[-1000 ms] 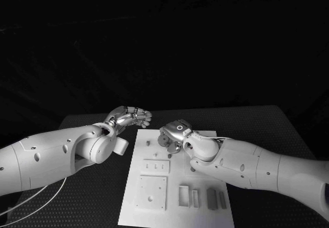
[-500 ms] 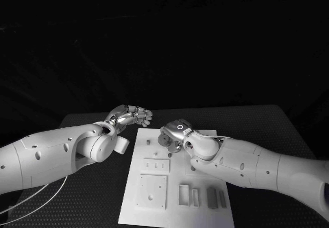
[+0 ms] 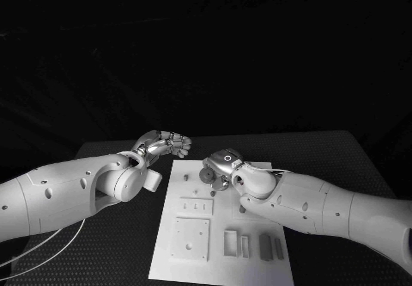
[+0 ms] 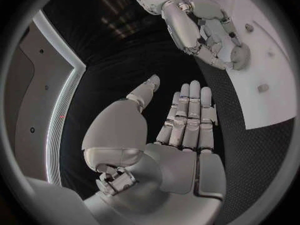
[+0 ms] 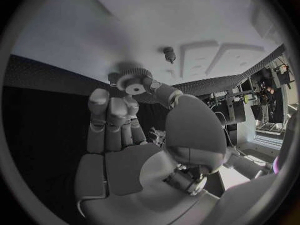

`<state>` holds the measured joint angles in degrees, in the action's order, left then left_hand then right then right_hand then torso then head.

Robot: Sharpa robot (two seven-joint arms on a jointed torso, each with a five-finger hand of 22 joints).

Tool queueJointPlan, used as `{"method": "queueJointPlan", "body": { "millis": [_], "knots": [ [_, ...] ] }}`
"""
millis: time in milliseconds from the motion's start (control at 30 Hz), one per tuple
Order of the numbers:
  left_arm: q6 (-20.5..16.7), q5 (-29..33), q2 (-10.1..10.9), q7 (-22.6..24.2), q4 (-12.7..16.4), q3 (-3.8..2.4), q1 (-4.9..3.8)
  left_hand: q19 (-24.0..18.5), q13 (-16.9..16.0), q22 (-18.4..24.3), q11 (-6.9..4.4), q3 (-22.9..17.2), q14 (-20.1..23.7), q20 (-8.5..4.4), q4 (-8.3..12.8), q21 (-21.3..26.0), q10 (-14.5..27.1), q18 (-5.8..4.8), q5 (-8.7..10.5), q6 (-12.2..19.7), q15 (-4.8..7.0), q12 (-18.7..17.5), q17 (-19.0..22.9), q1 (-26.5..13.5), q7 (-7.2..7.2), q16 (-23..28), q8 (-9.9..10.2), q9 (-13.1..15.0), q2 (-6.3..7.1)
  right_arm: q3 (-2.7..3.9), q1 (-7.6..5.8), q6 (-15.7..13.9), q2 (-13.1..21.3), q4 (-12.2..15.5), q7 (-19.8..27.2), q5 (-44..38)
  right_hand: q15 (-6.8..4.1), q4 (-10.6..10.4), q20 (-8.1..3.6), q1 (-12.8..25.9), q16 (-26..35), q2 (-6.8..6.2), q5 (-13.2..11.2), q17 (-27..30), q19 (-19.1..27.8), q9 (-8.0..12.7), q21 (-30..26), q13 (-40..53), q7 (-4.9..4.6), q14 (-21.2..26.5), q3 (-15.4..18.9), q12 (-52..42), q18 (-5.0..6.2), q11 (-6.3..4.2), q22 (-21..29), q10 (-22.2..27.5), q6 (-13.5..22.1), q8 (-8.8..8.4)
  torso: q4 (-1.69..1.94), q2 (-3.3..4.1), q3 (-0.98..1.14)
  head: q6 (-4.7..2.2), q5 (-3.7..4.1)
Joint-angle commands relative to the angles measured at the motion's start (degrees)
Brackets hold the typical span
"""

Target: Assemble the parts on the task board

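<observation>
The white task board [image 3: 219, 271] lies in the middle of the black table. My right hand [image 3: 221, 171] hovers over its far end and pinches a small toothed gear [image 3: 208, 174] between thumb and fingers. In the right wrist view the gear [image 5: 134, 80] sits at the fingertips, close to the board [image 5: 94, 25] and near a short peg [image 5: 169, 52]. My left hand [image 3: 163, 145] hangs off the board's far left corner, holding nothing. Its fingers [image 4: 187, 115] lie stretched out side by side in the left wrist view, where the right hand [image 4: 203, 27] carries the gear [image 4: 240, 60].
On the board sit a square plate [image 3: 190, 238], a smaller block with holes [image 3: 196, 207], several narrow slotted pieces [image 3: 253, 245] near the front, and small pegs [image 3: 196, 192]. Black table mat [image 3: 334, 161] surrounds the board on all sides.
The left hand has not moved. The right hand still pinches the gear and has barely shifted.
</observation>
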<state>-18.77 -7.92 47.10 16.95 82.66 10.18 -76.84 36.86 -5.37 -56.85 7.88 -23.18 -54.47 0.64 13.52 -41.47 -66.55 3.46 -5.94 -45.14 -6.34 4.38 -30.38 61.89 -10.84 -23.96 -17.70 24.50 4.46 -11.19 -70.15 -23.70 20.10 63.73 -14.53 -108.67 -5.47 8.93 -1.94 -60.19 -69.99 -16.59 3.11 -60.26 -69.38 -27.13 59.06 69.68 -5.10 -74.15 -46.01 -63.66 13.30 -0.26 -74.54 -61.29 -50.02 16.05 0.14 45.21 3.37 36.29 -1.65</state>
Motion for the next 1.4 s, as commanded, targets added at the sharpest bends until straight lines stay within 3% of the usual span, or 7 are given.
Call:
{"method": "queueJointPlan", "body": {
  "millis": [33,633,700,767,933,1133,1400],
  "knots": [
    [0.5,-0.2,-0.2,0.4,0.1,-0.07,-0.08,-0.2,0.1,0.0,0.09,0.0,-0.1,0.24,0.3,-0.3,-0.1,0.77,0.21,0.0,-0.28,-0.4,-0.1,-0.6,-0.4,0.4,0.3,0.1,-0.14,-0.07,0.1,1.2,-0.1,0.1,0.6,0.4,0.51,0.0,0.03,0.1,0.3,-0.33,-0.3,-0.1,0.3,0.2,0.2,-0.1,-2.51,0.0,0.5,-0.2,1.7,1.46,0.0,1.4,-3.0,-0.4,0.01,0.01,0.03,-0.07,0.01],
    [0.4,-0.2,-0.1,0.3,0.2,-0.07,-0.08,-0.2,0.1,0.0,0.1,-0.1,-0.1,0.25,0.4,-0.3,-0.1,0.77,0.21,0.1,-0.28,-0.4,-0.1,-0.7,-0.41,0.4,0.3,0.1,-0.14,-0.08,0.1,2.1,0.0,-0.1,0.8,2.2,0.97,0.1,-0.05,-0.2,0.4,0.12,0.8,-0.3,0.4,0.5,0.1,-0.2,-2.85,0.1,0.5,-0.4,1.69,1.8,0.1,1.6,-1.6,-1.0,0.08,0.03,-0.03,0.08,0.2],
    [0.4,-0.2,0.0,0.3,0.2,-0.07,-0.08,-0.2,0.1,0.0,0.12,-0.1,-0.1,0.26,0.4,-0.3,-0.1,0.77,0.22,0.1,-0.28,-0.4,-0.1,-0.7,-0.42,0.4,0.3,0.1,-0.13,-0.07,0.1,1.3,0.2,-0.3,0.7,1.9,1.14,1.5,0.06,-0.8,0.4,3.45,21.6,-0.7,0.6,0.5,0.2,-0.2,-2.92,0.1,-2.3,-0.6,1.59,1.99,-0.1,1.8,-1.3,-0.96,0.07,0.02,-0.04,0.04,0.21],
    [0.4,-0.2,0.0,0.3,0.2,-0.07,-0.08,-0.2,0.1,0.0,0.12,-0.1,-0.1,0.26,0.4,-0.3,-0.1,0.77,0.22,0.1,-0.28,-0.4,-0.1,-0.8,-0.42,0.4,0.3,0.1,-0.12,-0.07,0.09,-0.4,0.6,-0.3,0.9,2.1,0.79,3.8,0.2,-1.1,0.6,5.5,25.0,-0.8,0.7,0.7,0.4,-0.3,-2.72,0.1,-2.9,-0.7,1.7,1.71,-0.3,1.9,-1.1,-1.04,0.03,-0.01,-0.05,-0.1,0.24],
    [0.4,-0.2,0.1,0.4,0.3,-0.07,-0.08,-0.2,0.1,0.0,0.12,-0.1,-0.1,0.26,0.4,-0.3,0.0,0.77,0.22,0.1,-0.29,-0.4,-0.1,-0.8,-0.43,0.4,0.3,0.1,-0.13,-0.05,-0.05,-8.0,2.2,0.8,3.6,5.3,0.75,2.3,0.26,0.6,0.9,2.55,12.9,-0.9,0.0,0.9,0.3,-0.7,-2.64,-0.5,-1.6,-0.9,1.7,1.64,0.0,1.5,-1.1,-0.92,-0.04,-0.03,0.0,-0.45,0.29],
    [0.2,-0.2,0.5,0.4,0.2,-0.08,-0.1,-0.2,0.1,0.0,0.12,-0.1,-0.1,0.25,0.4,-0.3,0.0,0.78,0.21,0.1,-0.29,-0.4,-0.1,-0.8,-0.43,0.4,0.3,0.1,-0.13,0.63,-1.33,-15.6,4.9,3.3,10.1,14.0,0.71,0.0,-0.1,1.4,1.1,-0.26,7.1,-1.2,-0.6,1.3,0.3,-1.0,-2.74,-0.8,-0.6,-1.1,1.7,1.68,0.2,1.2,-0.8,-0.95,-0.34,-0.1,0.11,-1.04,0.22],
    [0.7,-0.1,-0.4,0.6,-1.7,0.01,-0.05,-0.2,0.1,0.0,0.13,-0.2,-0.1,0.25,0.5,-0.3,0.0,0.78,0.21,0.1,-0.29,-0.4,-0.1,-0.8,-0.43,0.4,0.3,0.1,-0.13,4.3,-3.11,-10.0,13.2,7.5,18.6,30.0,0.79,-0.1,-0.32,2.3,1.5,-0.07,4.2,-1.4,-0.2,1.5,0.1,-1.2,-2.87,-0.6,2.8,-1.1,1.7,1.8,0.2,1.6,-0.4,-1.01,-1.37,-0.91,0.41,-1.69,0.46]
  ]
}}
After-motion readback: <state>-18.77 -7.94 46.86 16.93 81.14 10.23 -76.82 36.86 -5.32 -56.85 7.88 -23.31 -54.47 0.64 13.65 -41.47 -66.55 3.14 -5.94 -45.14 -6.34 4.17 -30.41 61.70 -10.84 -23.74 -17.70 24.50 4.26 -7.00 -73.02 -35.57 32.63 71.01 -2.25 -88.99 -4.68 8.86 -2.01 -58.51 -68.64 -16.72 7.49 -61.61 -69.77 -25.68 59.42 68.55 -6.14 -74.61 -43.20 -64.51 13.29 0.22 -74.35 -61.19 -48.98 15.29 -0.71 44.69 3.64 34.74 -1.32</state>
